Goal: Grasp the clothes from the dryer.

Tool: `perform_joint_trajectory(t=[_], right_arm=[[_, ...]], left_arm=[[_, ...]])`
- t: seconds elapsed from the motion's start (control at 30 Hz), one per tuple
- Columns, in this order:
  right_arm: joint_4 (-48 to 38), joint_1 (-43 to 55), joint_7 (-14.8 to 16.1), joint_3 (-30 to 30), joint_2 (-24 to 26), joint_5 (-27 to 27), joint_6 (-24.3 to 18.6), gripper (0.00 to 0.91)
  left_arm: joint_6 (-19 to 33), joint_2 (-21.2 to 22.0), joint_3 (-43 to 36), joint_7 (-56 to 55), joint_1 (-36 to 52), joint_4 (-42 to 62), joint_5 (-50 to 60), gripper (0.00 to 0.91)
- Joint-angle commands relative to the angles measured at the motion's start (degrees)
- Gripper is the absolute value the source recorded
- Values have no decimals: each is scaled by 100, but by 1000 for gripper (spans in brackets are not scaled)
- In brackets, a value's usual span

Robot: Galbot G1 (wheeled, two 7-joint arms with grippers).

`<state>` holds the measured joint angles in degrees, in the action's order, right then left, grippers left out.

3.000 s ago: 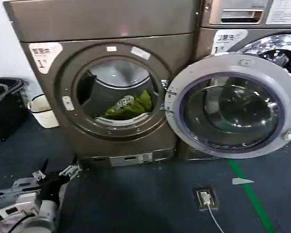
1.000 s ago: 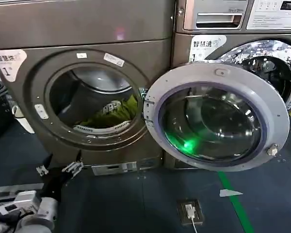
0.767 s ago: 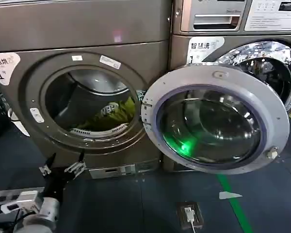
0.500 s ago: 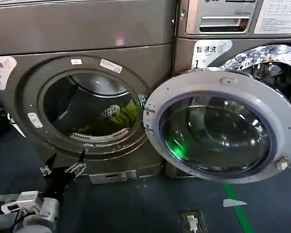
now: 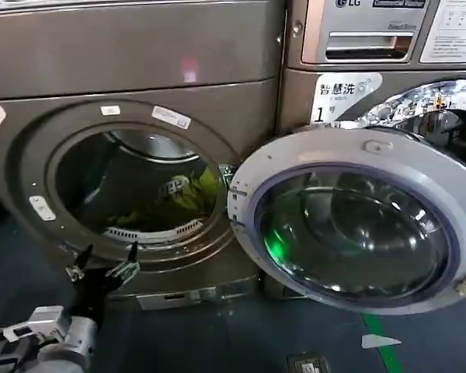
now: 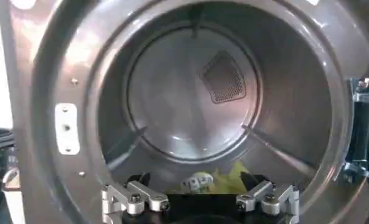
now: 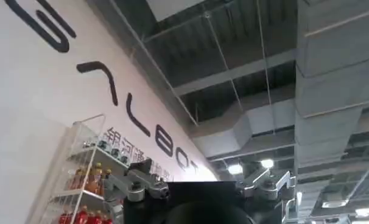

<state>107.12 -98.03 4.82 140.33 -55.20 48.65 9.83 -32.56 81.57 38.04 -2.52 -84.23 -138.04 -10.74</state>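
Head view has the dryer (image 5: 132,148) taking up most of the left side, bronze-grey, with its round door (image 5: 357,217) swung wide open to the right. That open door hangs right in front of the silver LG machine (image 5: 380,47) next to it, covering most of that one's porthole. The clothes (image 5: 182,198) are down in the drum, a yellow-green bundle with a white-and-dark print patch, sitting low and toward the right of the opening, just behind the pale perforated lip (image 5: 151,231) at the front of the drum.

Left gripper (image 5: 102,263) is down at the lower left, just outside the dryer and below the opening's bottom rim, fingers spread apart with nothing between them. It's not touching the fabric. From the left wrist view you look straight into the drum (image 6: 190,97): the two finger tips sit apart at the bottom, and a bit of the clothes (image 6: 224,181) peeks up between them, further back on the drum floor. A dark mesh vent (image 6: 224,76) is on the back wall, and the ribs on the drum wall angle down on either side.

Right gripper (image 7: 200,185) is pointed up at a ceiling with ducts, fingers apart, holding nothing, with a drinks shelf (image 7: 81,182) off to one side. A green floor line (image 5: 384,346) runs under the door.
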Motion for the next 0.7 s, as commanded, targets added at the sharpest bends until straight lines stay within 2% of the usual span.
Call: perform_joint_trajectory(t=[0.03,0.17,0.23,0.33,0.53,0.7], right_arm=[[3,1,1,4,-2,5,0,907],[19,-13,8,-2,-13,14,-20,907],[130,-28,-16,13,-37,-9,112,907],[218,-38,-30,41,-71,115,134,907],[308,-162,-70,210,-136,68,194,907],[339,-281,-83,361,-174,-77,173,907]], left_arm=[[-4,-7,-10,8,-4,-7,0,907],[-1,-8,-10,9,3,4,2,907],[8,-8,-14,37,29,55,0,907],[253,-103,-53,79,284,296,-145,907],[599,-320,-267,77,1352,1218,-243,907],[827,-345,-651,-41,2570,2543,-178,907]])
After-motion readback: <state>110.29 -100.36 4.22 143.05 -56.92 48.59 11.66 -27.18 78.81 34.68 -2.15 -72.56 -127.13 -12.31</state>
